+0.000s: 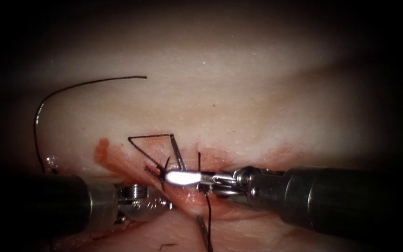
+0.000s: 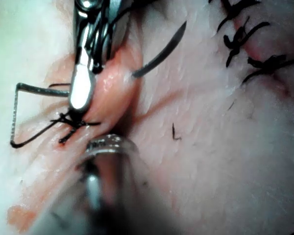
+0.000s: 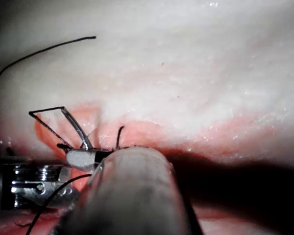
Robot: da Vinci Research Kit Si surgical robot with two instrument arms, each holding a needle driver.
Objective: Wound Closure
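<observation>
The right arm's tool (image 1: 180,178) enters across the tissue (image 1: 239,93) from the right. Its jaws are clenched on the needle (image 1: 177,151) close to one end of its curve, directly above the cut (image 1: 197,198). The needle rises from the jaws toward the far side of the tissue; whether its lower end is in the tissue cannot be determined. The thread (image 1: 148,138) runs from the needle's upper end out to the left, then angles back down to a knot (image 1: 154,170) at the cut. A long cut end of thread (image 1: 61,93) arcs across the tissue's left part. The left arm's tool (image 1: 152,205) sits low on the left, just beside the right tool's jaws; its jaw state cannot be determined. Red fluid (image 1: 106,154) stains the tissue left of the knot.
</observation>
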